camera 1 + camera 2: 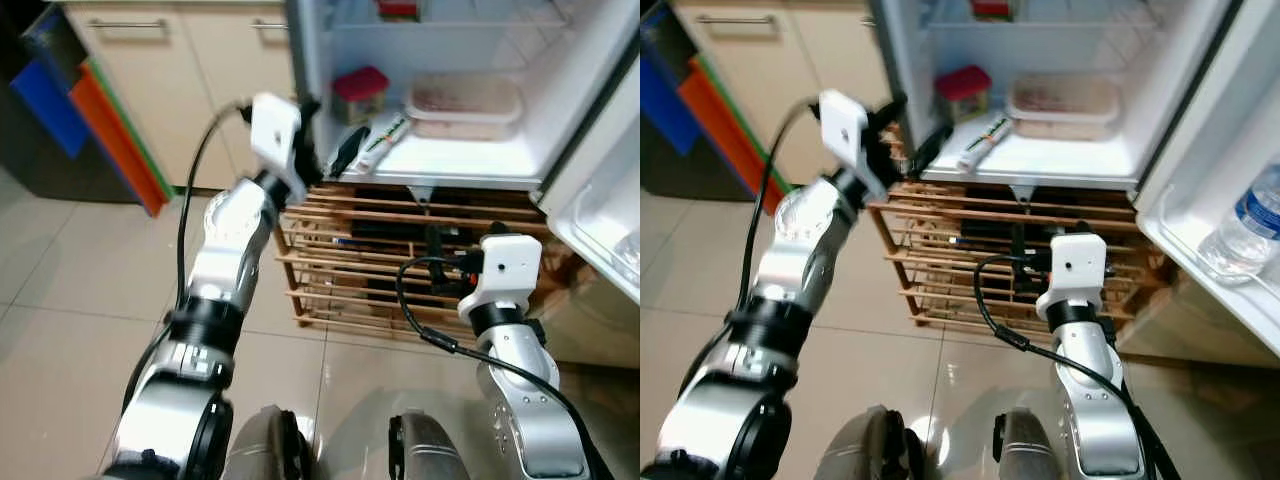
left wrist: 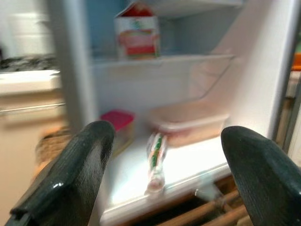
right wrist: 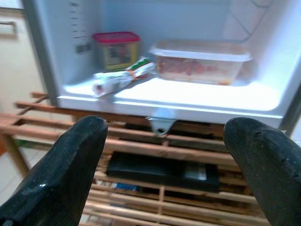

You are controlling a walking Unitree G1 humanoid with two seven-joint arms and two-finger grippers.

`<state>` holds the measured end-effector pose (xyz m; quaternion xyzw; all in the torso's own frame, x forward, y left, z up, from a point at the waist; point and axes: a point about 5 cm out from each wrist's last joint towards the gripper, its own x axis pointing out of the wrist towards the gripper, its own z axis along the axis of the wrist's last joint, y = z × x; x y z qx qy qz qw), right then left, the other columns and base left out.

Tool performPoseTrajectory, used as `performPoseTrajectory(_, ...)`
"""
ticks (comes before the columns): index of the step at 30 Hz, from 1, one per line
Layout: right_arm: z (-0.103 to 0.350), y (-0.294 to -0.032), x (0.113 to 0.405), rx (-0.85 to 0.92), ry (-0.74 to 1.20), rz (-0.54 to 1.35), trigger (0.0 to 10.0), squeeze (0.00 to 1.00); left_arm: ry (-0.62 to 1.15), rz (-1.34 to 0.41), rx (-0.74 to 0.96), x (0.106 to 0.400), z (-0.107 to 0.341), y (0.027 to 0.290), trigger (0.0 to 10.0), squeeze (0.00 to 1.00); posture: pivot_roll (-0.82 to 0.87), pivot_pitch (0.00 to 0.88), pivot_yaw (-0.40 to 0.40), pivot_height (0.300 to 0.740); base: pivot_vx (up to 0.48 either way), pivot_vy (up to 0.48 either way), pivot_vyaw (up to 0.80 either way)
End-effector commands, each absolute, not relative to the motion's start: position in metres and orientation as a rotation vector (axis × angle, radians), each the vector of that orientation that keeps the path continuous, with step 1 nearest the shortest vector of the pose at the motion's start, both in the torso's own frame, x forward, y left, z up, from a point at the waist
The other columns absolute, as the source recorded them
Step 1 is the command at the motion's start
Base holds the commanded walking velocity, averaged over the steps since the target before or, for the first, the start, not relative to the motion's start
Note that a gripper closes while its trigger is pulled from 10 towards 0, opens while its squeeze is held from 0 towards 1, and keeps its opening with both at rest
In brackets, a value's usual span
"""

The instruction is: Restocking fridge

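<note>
The fridge [image 1: 330, 120] stands open above a wooden rack [image 1: 370, 260], its bottom shelf [image 3: 197, 96] holding a clear tub [image 3: 200, 56], a red-lidded jar [image 3: 115, 47] and a wrapped roll [image 3: 120, 77] lying near the front edge. The left hand [image 1: 335, 150] hovers at the shelf's left corner, fingers spread wide and empty; the right hand [image 1: 1025, 262] sits lower, before the rack, also wide and empty. Neither carries stock, so a good next step is probably to draw both clear without brushing the roll just beside the left hand.

Open fridge [image 1: 470, 165], door swung right. On its bottom shelf: white wrapped roll [image 3: 120, 77] lying flat near the front edge, red-lidded tub [image 3: 115, 48] far left, clear lidded container [image 3: 200, 59] right.
</note>
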<state>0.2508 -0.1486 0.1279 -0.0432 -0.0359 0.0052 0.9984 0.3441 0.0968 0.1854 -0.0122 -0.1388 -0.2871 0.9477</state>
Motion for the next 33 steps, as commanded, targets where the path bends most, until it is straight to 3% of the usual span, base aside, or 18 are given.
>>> performPoseTrajectory(1, 0.127, -0.146, 0.250, -0.069, -0.082, 0.019, 10.0, 0.00, -0.271, -0.573, -0.018, 0.336, 0.180, 0.095, 10.0, 0.00, -0.14, 0.021, 0.062, 0.682, 0.000, 0.000, 0.00)
performPoseTrajectory(2, 0.126, -0.143, 0.251, -0.062, -0.089, 0.030, 10.0, 0.00, -0.229, -0.525, 0.010, 0.326, 0.157, 0.103, 10.0, 0.00, -0.13, 0.009, 0.056, 0.682, 0.000, 0.000, 0.00)
performPoseTrajectory(8, 0.128, -0.139, 0.258, -0.048, -0.130, 0.041, 10.0, 0.00, -0.135, -0.418, 0.015, 0.313, 0.131, 0.117, 10.0, 0.00, -0.11, 0.000, 0.043, 0.682, 0.000, 0.000, 0.00)
performPoseTrajectory(15, 0.128, -0.139, 0.262, -0.059, -0.148, 0.046, 10.0, 0.00, -0.101, -0.382, 0.015, 0.315, 0.132, 0.116, 10.0, 0.00, -0.12, 0.000, 0.042, 0.682, 0.152, 0.311, 0.00)
performPoseTrajectory(28, 0.122, -0.139, 0.267, -0.072, -0.149, 0.031, 10.0, 0.00, -0.051, -0.462, 0.054, 0.318, 0.128, 0.101, 10.0, 0.00, -0.13, 0.000, 0.059, 0.682, 0.355, 0.319, 0.00)
performPoseTrajectory(33, 0.120, -0.135, 0.268, -0.073, -0.148, 0.039, 10.0, 0.00, -0.030, -0.496, 0.087, 0.319, 0.128, 0.097, 10.0, 0.00, -0.13, 0.000, 0.062, 0.682, 0.437, 0.048, 0.00)
